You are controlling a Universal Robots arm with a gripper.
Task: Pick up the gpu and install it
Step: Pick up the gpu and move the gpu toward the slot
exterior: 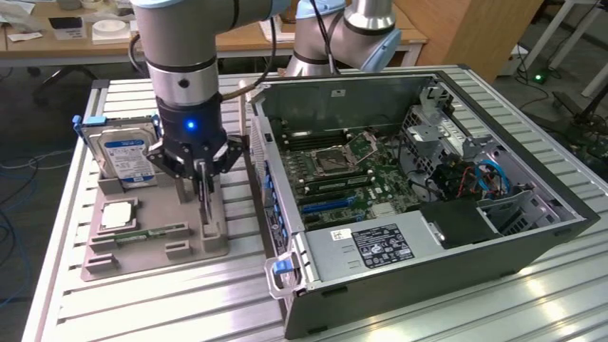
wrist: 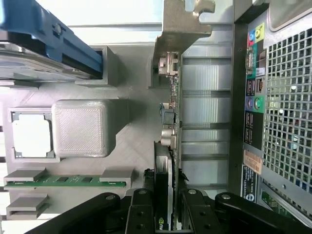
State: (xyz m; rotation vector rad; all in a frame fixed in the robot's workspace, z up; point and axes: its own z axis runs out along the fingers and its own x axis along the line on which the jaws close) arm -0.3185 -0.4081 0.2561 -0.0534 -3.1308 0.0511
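Fingers of the gripper (exterior: 198, 165) sit on both sides of the gpu (exterior: 205, 203), one on each flat face. They look squeezed tight on its top edge. In the wrist view the gripper (wrist: 168, 197) has the thin dark gpu (wrist: 171, 112) pinched between its black fingers (wrist: 141, 209).

The gpu stands on its thin edge in a slot of the gray holder (exterior: 142, 249), right under the gripper. Its low edge looks to be down in the slot. I cannot tell if it is lifted a tiny bit. In the exterior view its long side runs about from 12 o'clock to 6 o'clock, side by side with the near wall of the computer case (exterior: 532, 239). The silver bracket (wrist: 180, 24) is at the end away from the fingers.

Seen from the gripper in the exterior view, the open case is at 3 o'clock, just beside the holder. The green board (exterior: 352, 178) inside it faces up. The hard drive (exterior: 128, 153) stands at 9 o'clock. The small green memory stick (exterior: 152, 231) stands on its long edge at 7 o'clock. I think the gpu is grabbed but not in the case yet.
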